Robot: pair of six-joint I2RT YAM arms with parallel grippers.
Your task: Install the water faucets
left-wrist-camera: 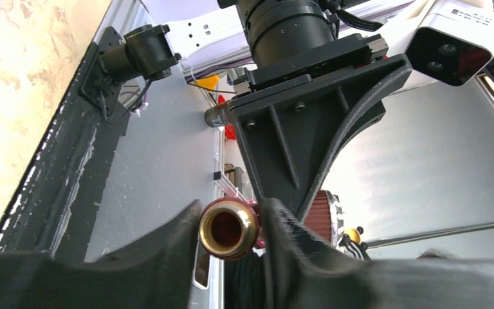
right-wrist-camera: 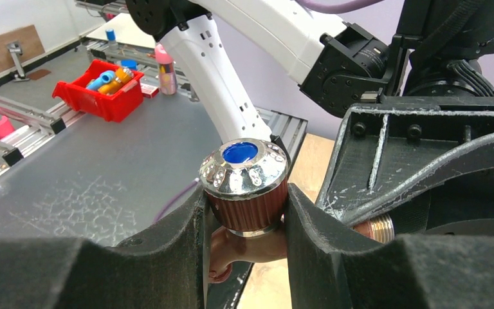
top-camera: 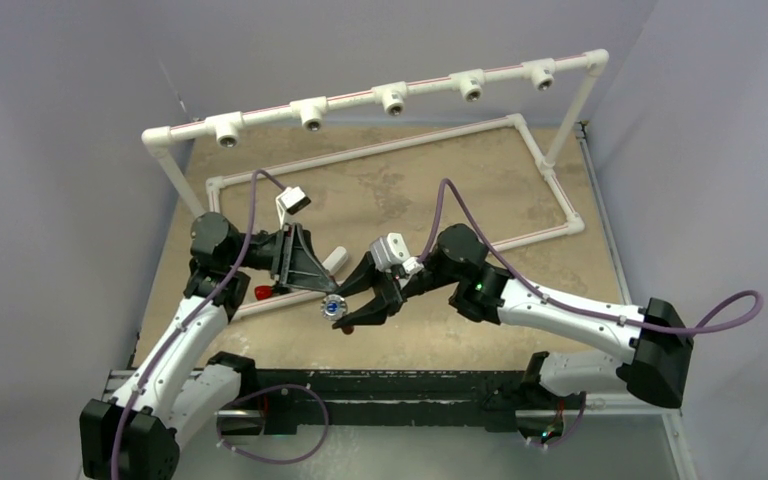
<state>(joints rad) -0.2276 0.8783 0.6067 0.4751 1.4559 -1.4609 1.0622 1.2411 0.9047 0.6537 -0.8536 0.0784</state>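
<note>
The small reddish-brown metal faucet with a chrome, blue-centred knob point(right-wrist-camera: 244, 177) is hanging well above the mottled tan surface point(top-camera: 410, 200), near its middle, between the two arms. The right jaws are clamping its ribbed knob from both sides. The left jaws are flanking its open brass end point(left-wrist-camera: 227, 228); whether they are already pressing on it I cannot tell.

The likeliest failure is a drop. If the right jaws let go while the left ones are only brushing that smooth round brass, the faucet is probably falling to the surface or swivelling out of line. The two sets of jaws are also sitting almost nose to nose, so a sideways nudge risks knocking them together.

Seen from above, a white oblong block point(top-camera: 335, 260) is lying just beside the faucet at 12 o'clock, and a small red thing point(top-camera: 263, 292) is lying near at 9 o'clock. The raised white pipe with five tee fittings point(top-camera: 392, 98) is standing well apart at 12 o'clock, with the block lying in between.
</note>
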